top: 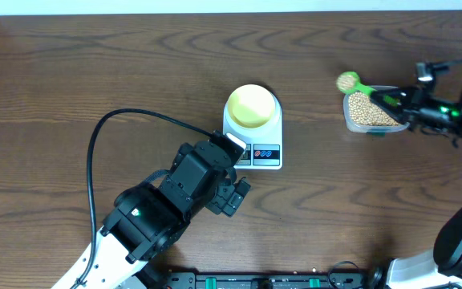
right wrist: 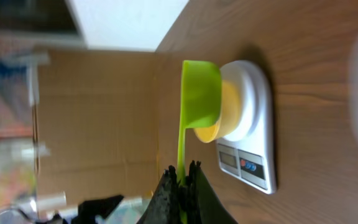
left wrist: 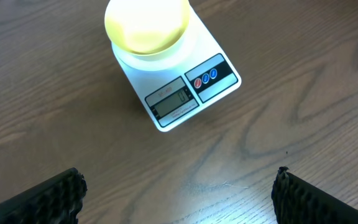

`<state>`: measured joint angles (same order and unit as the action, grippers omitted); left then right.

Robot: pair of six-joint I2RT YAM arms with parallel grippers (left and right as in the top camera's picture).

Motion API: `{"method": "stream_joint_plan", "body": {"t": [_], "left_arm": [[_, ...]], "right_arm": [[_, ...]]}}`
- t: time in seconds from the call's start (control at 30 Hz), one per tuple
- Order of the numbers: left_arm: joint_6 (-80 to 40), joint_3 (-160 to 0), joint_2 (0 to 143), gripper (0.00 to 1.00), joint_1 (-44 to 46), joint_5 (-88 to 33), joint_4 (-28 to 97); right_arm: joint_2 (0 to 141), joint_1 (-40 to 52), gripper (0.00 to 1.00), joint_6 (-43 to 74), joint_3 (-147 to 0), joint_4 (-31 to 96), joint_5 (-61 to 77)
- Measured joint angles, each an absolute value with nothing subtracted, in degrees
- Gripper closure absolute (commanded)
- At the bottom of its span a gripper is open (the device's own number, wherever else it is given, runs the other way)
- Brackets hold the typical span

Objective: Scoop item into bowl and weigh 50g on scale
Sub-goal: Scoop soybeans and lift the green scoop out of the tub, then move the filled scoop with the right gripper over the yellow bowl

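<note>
The pale yellow bowl (top: 252, 106) stands on the white scale (top: 267, 154) at mid-table, and looks empty in the left wrist view (left wrist: 146, 25). The scale's display (left wrist: 174, 102) faces my left gripper (top: 235, 172), which hovers wide open just in front of it with nothing between its fingers (left wrist: 48, 199). The tan beans (top: 367, 111) fill a clear tub at the right. My right gripper (right wrist: 183, 177) is shut on the handle of a green scoop (right wrist: 201, 93). The scoop's cup (top: 347, 81) is at the tub's upper left corner, and it holds tan beans.
The clear tub (top: 350, 122) sits near my right arm (top: 455, 108). A black cable (top: 95, 152) loops over the table left of my left arm. Cardboard (right wrist: 104, 112) stands beyond the table's far edge in the right wrist view.
</note>
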<state>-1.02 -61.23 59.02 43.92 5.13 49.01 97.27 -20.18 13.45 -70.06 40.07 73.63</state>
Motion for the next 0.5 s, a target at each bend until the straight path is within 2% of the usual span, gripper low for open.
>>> {"method": "stream_joint_plan", "body": {"t": [0.33, 0.5], "left_arm": [[-1.0, -61.2, 59.0, 0.02, 43.9, 5.1, 49.0], [-1.0, -61.2, 59.0, 0.02, 43.9, 5.1, 49.0]], "right_arm": [[97.3, -4.8, 0.99, 23.2, -70.0, 23.3, 75.7], [97.3, -0.3, 0.99, 26.2, -70.0, 21.4, 74.3]]}}
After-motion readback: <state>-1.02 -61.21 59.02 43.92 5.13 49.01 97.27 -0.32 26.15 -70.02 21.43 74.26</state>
